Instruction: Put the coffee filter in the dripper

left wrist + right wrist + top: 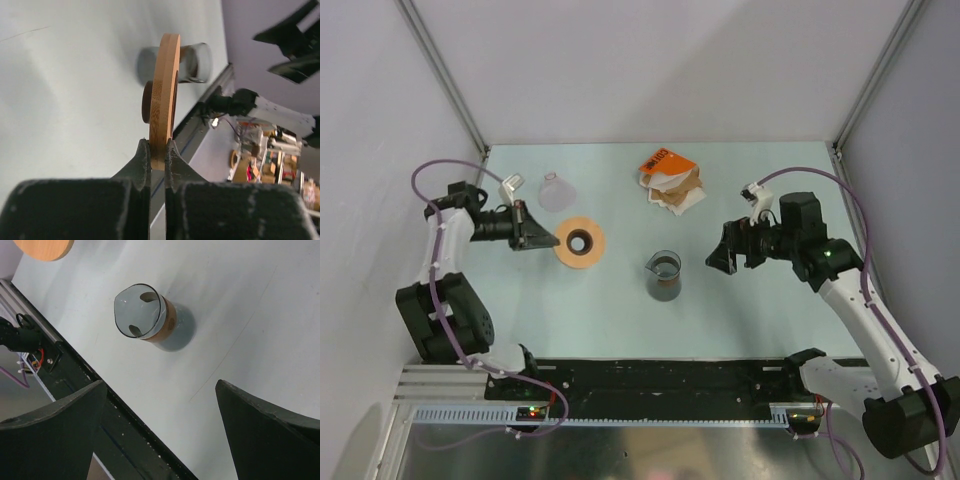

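Note:
The dripper [556, 191], a clear funnel, lies on the table at the back left, apart from both grippers. White paper [658, 181], which may be the coffee filter, shows in a pile with brown papers under the orange pack [660, 160] at the back middle. My left gripper [553, 240] [157, 143] is shut on the left rim of the tan wooden ring [592, 248] [165, 90], just in front of the dripper. My right gripper [725, 257] [160, 385] is open and empty, to the right of the dark grey cup [663, 275].
The grey cup [145, 315] stands upright in the middle of the table and also shows behind the ring in the left wrist view [196, 61]. The ring's edge [45, 247] shows in the right wrist view. The black rail [650, 375] runs along the near edge.

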Action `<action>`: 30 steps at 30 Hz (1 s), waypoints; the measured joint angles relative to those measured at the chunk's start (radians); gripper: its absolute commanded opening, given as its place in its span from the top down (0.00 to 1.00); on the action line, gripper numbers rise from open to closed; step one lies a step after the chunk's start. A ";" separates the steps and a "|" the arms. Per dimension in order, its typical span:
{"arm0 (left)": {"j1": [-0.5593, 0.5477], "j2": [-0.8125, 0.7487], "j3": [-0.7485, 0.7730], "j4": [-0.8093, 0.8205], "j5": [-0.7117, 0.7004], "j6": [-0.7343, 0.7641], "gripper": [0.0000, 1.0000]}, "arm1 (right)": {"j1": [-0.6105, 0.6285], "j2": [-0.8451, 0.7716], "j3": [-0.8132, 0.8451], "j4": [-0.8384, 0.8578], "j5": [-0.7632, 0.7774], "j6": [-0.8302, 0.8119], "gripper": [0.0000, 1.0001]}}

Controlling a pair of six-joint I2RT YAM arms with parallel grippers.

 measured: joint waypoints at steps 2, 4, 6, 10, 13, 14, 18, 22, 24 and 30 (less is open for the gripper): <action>-0.055 -0.023 0.012 -0.001 0.042 -0.027 1.00 | -0.024 -0.001 0.000 -0.005 -0.025 0.003 0.03; -0.131 -0.038 0.024 0.000 0.085 -0.054 1.00 | -0.044 -0.003 0.000 -0.012 -0.045 0.007 0.03; -0.207 -0.043 0.034 -0.002 0.118 -0.074 1.00 | -0.063 -0.005 0.000 -0.027 -0.064 0.007 0.03; -0.372 -0.039 0.072 -0.007 0.167 -0.112 1.00 | -0.086 -0.007 0.000 -0.063 -0.085 0.006 0.03; -0.460 -0.013 0.123 -0.009 0.200 -0.131 1.00 | -0.093 -0.011 0.000 -0.084 -0.090 0.002 0.03; -0.476 -0.002 0.135 -0.010 0.207 -0.138 1.00 | -0.095 -0.014 0.000 -0.091 -0.092 -0.002 0.03; -0.533 0.050 0.168 0.000 0.207 -0.175 1.00 | -0.103 -0.031 0.000 -0.116 -0.092 -0.006 0.03; -0.565 0.052 0.169 0.053 0.178 -0.281 1.00 | -0.113 -0.048 0.000 -0.132 -0.092 -0.013 0.03; -0.573 0.041 0.169 0.102 0.153 -0.366 1.00 | -0.117 -0.054 0.000 -0.138 -0.092 -0.013 0.03; -0.583 -0.075 0.041 0.437 0.104 -0.737 1.00 | -0.122 -0.056 0.000 -0.142 -0.093 -0.013 0.04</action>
